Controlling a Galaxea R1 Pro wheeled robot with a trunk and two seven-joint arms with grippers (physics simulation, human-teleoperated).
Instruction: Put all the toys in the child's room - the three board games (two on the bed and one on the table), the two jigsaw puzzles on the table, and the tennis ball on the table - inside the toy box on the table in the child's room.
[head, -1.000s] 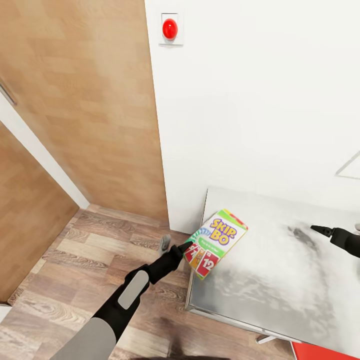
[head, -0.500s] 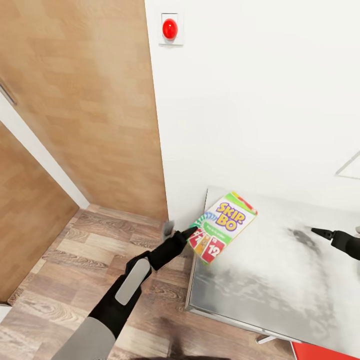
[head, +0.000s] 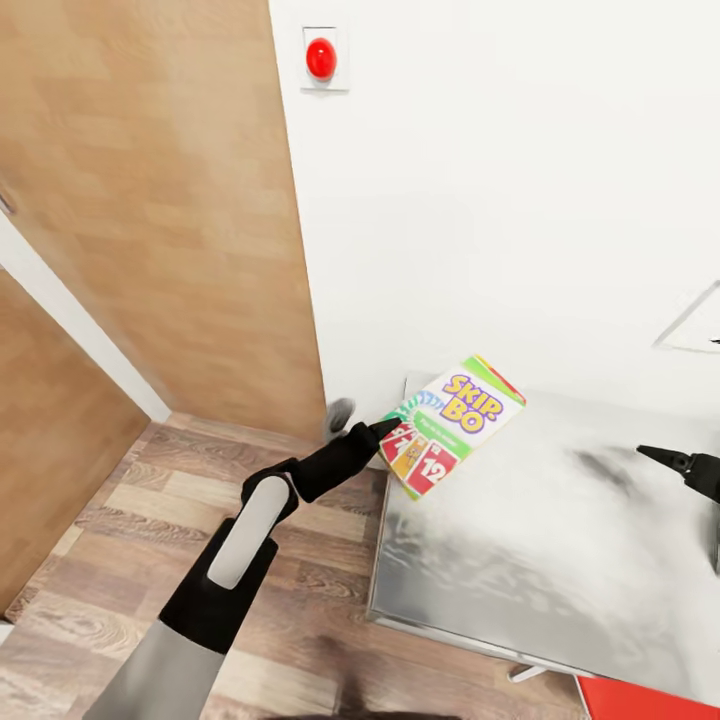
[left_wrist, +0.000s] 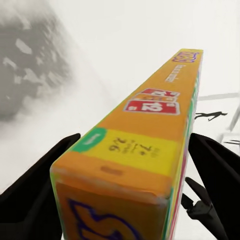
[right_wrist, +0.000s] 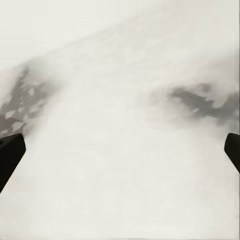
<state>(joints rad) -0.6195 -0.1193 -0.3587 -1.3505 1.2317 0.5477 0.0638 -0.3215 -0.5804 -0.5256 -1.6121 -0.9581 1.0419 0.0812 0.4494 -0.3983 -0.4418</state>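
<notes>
The flat green, yellow and red "Skip-Bo" card game box (head: 452, 424) hangs tilted above the near left corner of the pale mottled grey tabletop (head: 560, 560), clamped at its lower end by the left gripper (head: 383, 430); the right gripper (head: 665, 458), fingers spread wide, holds nothing over the tabletop's right side

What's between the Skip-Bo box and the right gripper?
Just bare mottled table top in the head view: nothing sits between the Skip-Bo box, held by the left gripper, and the right gripper.

Game box (head: 453, 424) reads "SKIP-BO", card "12".
</notes>
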